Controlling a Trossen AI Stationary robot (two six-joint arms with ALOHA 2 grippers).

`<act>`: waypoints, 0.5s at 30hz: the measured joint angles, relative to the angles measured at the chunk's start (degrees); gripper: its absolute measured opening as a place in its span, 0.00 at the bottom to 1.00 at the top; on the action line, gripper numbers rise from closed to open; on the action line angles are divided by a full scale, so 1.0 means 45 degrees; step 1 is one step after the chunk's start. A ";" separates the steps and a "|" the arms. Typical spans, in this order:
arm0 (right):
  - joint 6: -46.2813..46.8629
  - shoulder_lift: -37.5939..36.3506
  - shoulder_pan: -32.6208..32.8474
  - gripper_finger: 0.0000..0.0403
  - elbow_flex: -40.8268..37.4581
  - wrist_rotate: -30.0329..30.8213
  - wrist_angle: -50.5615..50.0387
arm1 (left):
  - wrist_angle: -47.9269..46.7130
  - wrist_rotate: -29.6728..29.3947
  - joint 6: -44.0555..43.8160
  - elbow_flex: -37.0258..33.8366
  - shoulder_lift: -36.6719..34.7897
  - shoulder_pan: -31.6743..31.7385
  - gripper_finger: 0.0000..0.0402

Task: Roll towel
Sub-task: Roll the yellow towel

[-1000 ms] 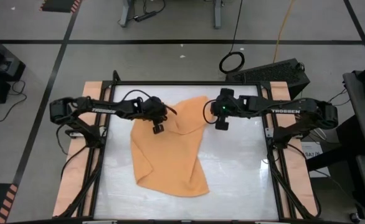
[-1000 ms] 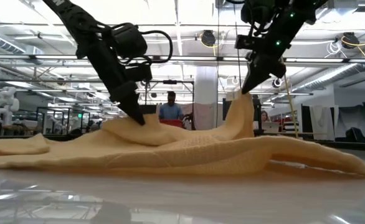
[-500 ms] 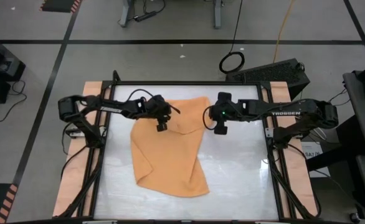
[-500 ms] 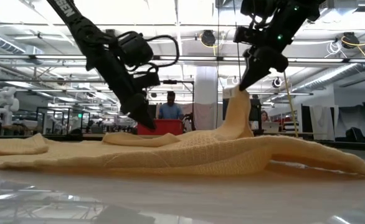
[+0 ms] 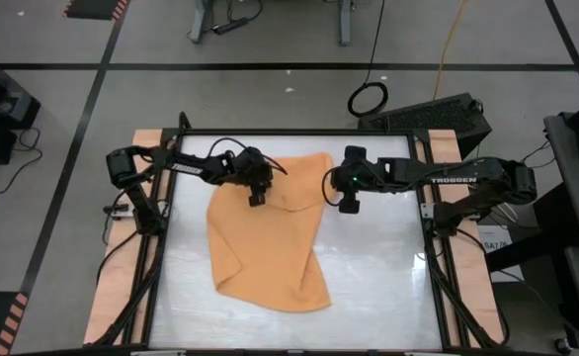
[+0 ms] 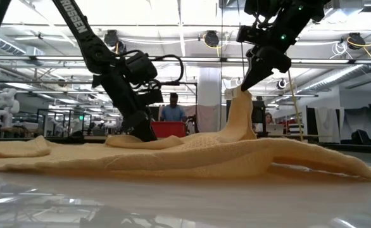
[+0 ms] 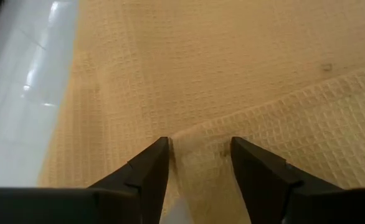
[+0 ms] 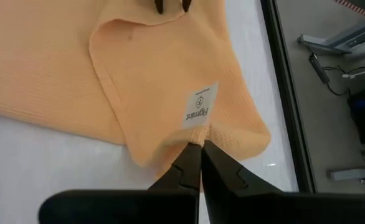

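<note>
While the towel lies spread and rumpled across the middle of the table, its far end is partly folded over and not yet rolled. At the towel's far right corner the right gripper is clamped tight on the hem beside the white tag, holding that corner lifted into a peak above the rest of the cloth. At the towel's far left the left gripper sits low on the fabric with its fingers apart, straddling a small raised ridge of the folded edge without pinching it. The near end of the towel lies loose and crooked, widening slightly toward the table's front. The main risk, as I judge it, is uneven tension: one corner is gripped and raised while the other is free, so any pull by the right arm could drag the towel askew or undo the fold. If the left fingers close off the ridge they may catch only one layer, or nothing. A thin pinch at the hem could also slip out.
</note>
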 joint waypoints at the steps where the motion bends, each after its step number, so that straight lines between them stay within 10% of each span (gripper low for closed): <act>1: -0.0031 0.0000 0.0000 0.00 0.0003 -0.0005 0.0000 | 0.0025 -0.0114 0.0138 0.0000 0.0008 -0.0002 0.43; 11: -0.0029 0.0000 0.0002 0.00 0.0002 -0.0005 -0.0005 | -0.0009 -0.0351 0.0275 0.0005 -0.0147 -0.0316 0.04; 15: 0.0000 0.0000 0.0000 0.00 0.0002 -0.0010 -0.0005 | -0.0227 -0.0362 0.0119 0.0005 -0.0146 -0.0395 0.02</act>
